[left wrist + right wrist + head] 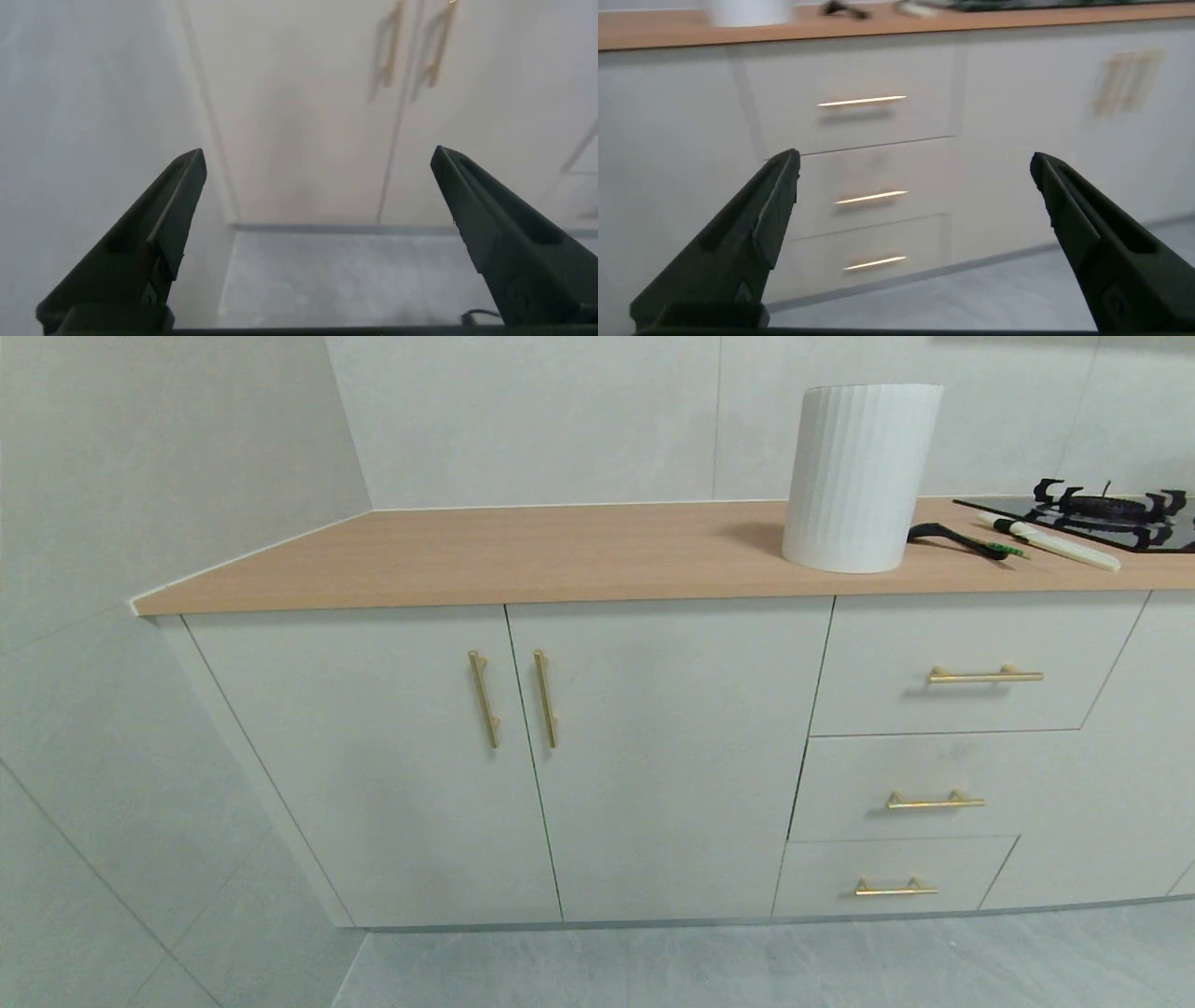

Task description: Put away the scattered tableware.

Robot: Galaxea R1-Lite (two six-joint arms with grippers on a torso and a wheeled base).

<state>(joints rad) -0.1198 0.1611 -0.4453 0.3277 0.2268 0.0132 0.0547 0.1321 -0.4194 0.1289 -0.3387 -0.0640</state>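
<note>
Now: left gripper (318, 157) low before two pale cabinet doors (392, 756), jaws spread wide, nothing held. Right gripper (915, 159) alike: wide apart, empty, facing three drawers (878, 644). Tableware far, upper right of head frame, on wooden countertop (467, 555): black-handled utensil (957, 538) just beside white ribbed cylindrical holder (859, 476), long cream utensil (1055, 543) right of it, near black gas hob (1111, 511). Both lie lengthwise left-right, slanting. Right arm likely nearer. Count: two utensils, one holder.

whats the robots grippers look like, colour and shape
Both look alike. The left gripper has two matte black fingers, broad at the base and tapering to narrow wedge tips, each with a shallow recess near the base. The right gripper has the same black, tapered, flat-sided build.
</note>
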